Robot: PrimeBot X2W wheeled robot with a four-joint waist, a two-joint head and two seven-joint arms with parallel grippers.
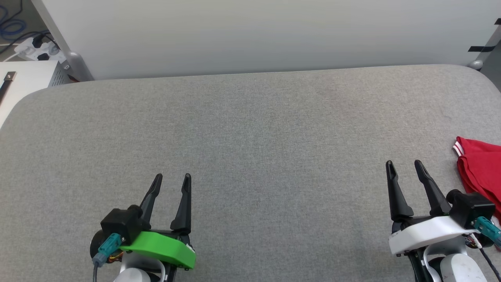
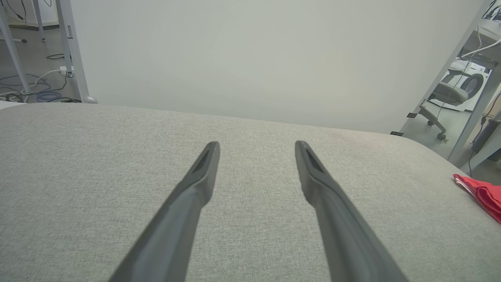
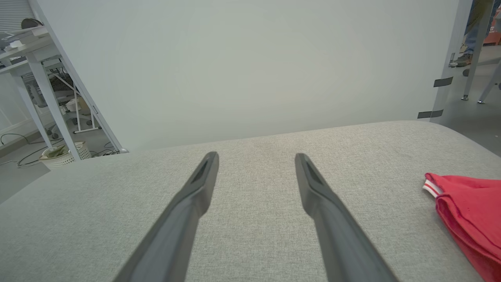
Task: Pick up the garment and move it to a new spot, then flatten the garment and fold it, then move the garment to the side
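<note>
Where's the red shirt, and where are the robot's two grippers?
shirt point(image 1: 483, 164), head view, on its red cloth at the right edge.
left gripper point(image 1: 172, 177), head view, midway between its open fingertips.
right gripper point(image 1: 403, 162), head view, midway between its open fingertips.

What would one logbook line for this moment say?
left gripper: open, empty | right gripper: open, empty | garment: folded at grey table right side, held by neither | stage: folded and moved aside
</note>
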